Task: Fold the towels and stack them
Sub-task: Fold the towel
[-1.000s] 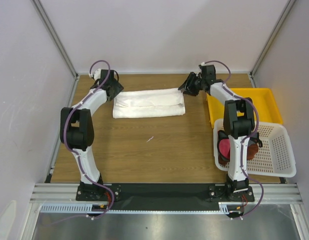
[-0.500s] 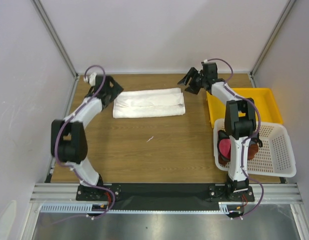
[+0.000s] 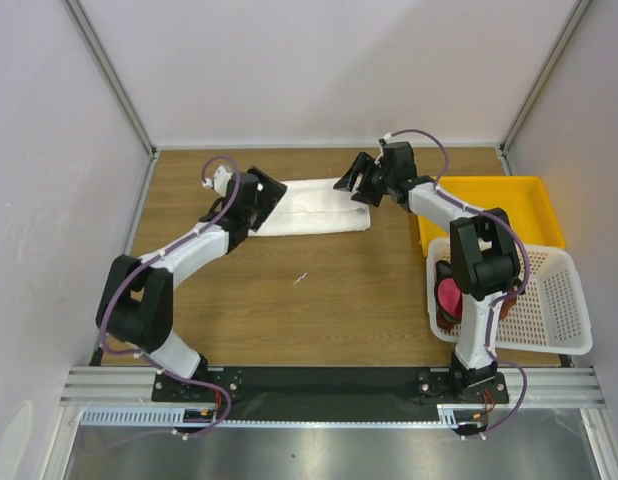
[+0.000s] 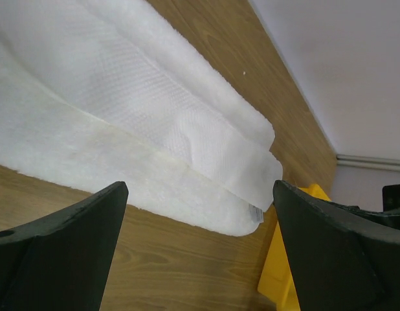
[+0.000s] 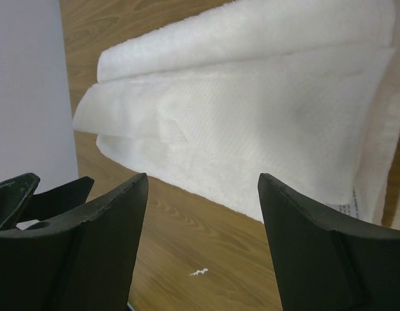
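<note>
The white towel (image 3: 314, 205) lies folded into a long strip at the back of the table. It also shows in the left wrist view (image 4: 122, 129) with a small tag (image 4: 255, 212) at its end, and in the right wrist view (image 5: 252, 110). My left gripper (image 3: 270, 195) is open over the towel's left end. My right gripper (image 3: 355, 180) is open over its right end. Both hold nothing. A magenta-pink towel (image 3: 449, 293) and a reddish-brown towel (image 3: 505, 298) lie in the white basket (image 3: 559, 300), partly hidden by the right arm.
A yellow tray (image 3: 509, 200) stands at the back right, behind the basket; its corner shows in the left wrist view (image 4: 287, 285). A small white scrap (image 3: 301, 278) lies on the wood mid-table. Walls close the back and sides.
Both grippers have moved inward from beside the towel's ends to over the ends. The left arm swung right, the right arm swung left. The towel has not moved.
</note>
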### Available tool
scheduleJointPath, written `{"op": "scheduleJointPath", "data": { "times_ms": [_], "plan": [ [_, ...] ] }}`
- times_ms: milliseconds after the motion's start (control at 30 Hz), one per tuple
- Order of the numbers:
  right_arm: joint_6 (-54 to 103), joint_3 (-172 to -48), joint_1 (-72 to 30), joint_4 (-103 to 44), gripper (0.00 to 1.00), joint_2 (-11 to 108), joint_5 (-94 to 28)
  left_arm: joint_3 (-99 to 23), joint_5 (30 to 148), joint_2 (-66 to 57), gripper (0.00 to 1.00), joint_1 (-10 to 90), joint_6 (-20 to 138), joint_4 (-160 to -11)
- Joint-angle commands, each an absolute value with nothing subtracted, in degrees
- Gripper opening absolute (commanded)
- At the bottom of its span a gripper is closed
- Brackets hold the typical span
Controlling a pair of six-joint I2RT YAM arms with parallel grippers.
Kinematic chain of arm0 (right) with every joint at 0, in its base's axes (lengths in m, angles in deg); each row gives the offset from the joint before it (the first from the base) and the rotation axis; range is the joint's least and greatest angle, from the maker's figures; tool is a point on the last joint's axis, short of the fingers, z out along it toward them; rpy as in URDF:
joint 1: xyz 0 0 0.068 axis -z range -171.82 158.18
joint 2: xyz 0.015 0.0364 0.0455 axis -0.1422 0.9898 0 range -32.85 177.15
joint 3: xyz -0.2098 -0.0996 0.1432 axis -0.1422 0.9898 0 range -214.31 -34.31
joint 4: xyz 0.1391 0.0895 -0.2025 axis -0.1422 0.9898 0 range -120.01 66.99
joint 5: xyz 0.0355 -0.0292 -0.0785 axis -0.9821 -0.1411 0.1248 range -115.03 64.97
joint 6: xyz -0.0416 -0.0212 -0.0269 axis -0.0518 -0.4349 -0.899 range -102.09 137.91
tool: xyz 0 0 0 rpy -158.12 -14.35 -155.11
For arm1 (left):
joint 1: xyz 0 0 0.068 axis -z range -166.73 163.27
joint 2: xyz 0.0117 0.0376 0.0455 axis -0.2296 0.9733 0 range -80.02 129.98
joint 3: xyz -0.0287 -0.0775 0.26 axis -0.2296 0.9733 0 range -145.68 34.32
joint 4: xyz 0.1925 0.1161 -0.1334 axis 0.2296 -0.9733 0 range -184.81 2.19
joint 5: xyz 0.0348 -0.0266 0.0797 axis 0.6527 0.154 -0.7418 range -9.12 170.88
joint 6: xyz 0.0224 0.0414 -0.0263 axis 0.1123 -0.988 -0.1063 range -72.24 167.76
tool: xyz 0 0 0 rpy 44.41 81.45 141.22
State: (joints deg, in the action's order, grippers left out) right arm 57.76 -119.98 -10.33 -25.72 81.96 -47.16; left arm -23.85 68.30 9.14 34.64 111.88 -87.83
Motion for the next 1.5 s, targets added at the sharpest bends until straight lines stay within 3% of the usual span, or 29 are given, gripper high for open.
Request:
{"op": "scheduleJointPath", "data": {
  "times_ms": [0,533,1467],
  "plan": [
    [57.02,-118.78,-9.05,-28.60,0.75,81.76,-46.48,-25.97,69.11,14.36,1.00,36.21,118.15,-83.16],
    [56.14,-110.52,-3.34,-29.31,0.75,73.68,-46.92,-32.65,67.43,31.15,1.00,38.59,125.81,-73.05],
    [56.75,-111.39,-3.34,-29.13,0.75,77.02,-48.15,-35.38,64.19,36.61,1.00,37.44,124.93,-62.42]
  ]
}}
